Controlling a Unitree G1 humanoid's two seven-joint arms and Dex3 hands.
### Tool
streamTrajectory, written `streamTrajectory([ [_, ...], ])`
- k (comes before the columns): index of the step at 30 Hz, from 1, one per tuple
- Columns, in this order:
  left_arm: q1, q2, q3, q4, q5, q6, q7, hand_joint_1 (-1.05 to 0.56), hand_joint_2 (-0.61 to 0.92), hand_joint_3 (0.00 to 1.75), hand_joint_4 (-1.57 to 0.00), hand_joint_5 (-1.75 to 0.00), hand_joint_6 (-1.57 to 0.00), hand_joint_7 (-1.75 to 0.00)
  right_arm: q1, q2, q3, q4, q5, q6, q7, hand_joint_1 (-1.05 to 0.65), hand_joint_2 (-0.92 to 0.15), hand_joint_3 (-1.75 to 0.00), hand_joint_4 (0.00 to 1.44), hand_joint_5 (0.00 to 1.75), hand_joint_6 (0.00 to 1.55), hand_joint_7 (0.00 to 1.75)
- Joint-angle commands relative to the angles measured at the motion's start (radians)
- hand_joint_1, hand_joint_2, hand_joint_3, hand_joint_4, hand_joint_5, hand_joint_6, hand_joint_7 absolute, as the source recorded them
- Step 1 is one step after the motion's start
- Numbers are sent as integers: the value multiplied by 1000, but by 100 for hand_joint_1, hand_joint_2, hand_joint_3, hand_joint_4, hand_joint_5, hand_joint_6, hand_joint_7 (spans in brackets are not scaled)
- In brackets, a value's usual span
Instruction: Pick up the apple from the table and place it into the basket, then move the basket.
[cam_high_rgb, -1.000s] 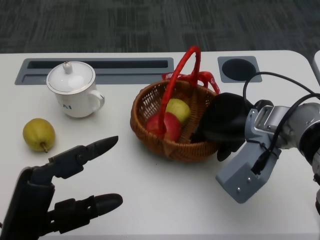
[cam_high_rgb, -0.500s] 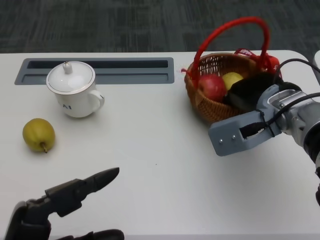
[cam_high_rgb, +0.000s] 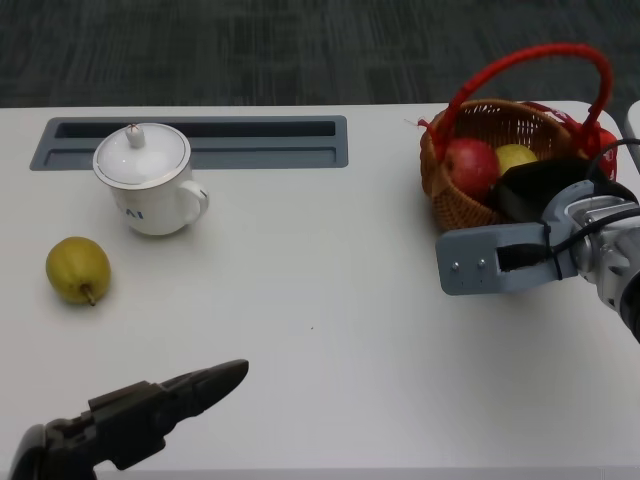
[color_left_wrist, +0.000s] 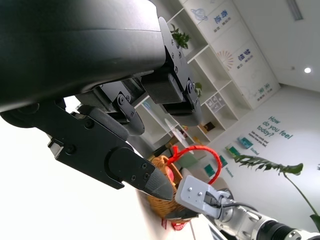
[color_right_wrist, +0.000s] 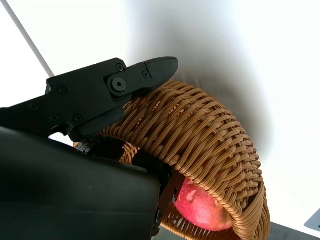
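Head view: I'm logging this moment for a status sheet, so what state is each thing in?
Basket: upright, gripped at its rim.
Apple: inside the basket.
Pear: lying loose on the table.
Cup: upright, lid on.
Right robot hand: grips the basket rim.
Left robot hand: holds nothing, fingers apart.

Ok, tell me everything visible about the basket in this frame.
The basket is round, of brown woven wicker, with a red arched handle and a bit of red at its rim. It sits upright near the table's far right corner. Inside lie a red apple and a yellow-green fruit. The right hand grips its near rim, one finger outside the wall.
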Motion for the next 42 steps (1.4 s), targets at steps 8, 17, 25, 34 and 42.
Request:
streamTrajectory([
  [8, -111, 39, 2, 35, -10, 60, -11, -37, 73, 0, -92, -1, -84, -1, -36, 7, -2, -8, 2, -78, 16, -89, -83, 0, 28, 0, 32, 0],
  [17, -201, 34, 4, 117, 25, 34, 12, -40, 73, 0, -94, -1, -86, -1, -92, -3, 17, -7, -9, -73, 51, -94, -86, -1, 26, 0, 27, 0],
  [25, -241, 39, 7, 144, 21, 45, 7, -42, 75, 0, -93, 0, -86, 0, -127, -57, 2, -12, -2, -93, 29, -97, -87, -1, 24, 1, 22, 1],
  [34, -304, 56, 7, 180, 5, 40, -2, -39, 74, 0, -96, -1, -86, 0, -137, -127, -54, -24, 58, -164, 28, -95, -84, 0, 30, 2, 30, 2],
  [42, -360, 101, 13, 232, -42, 0, -15, -36, 74, 0, -96, -1, -87, -1, -91, -176, -108, -43, 130, -303, 51, -92, -81, 0, 40, 3, 40, 3],
])
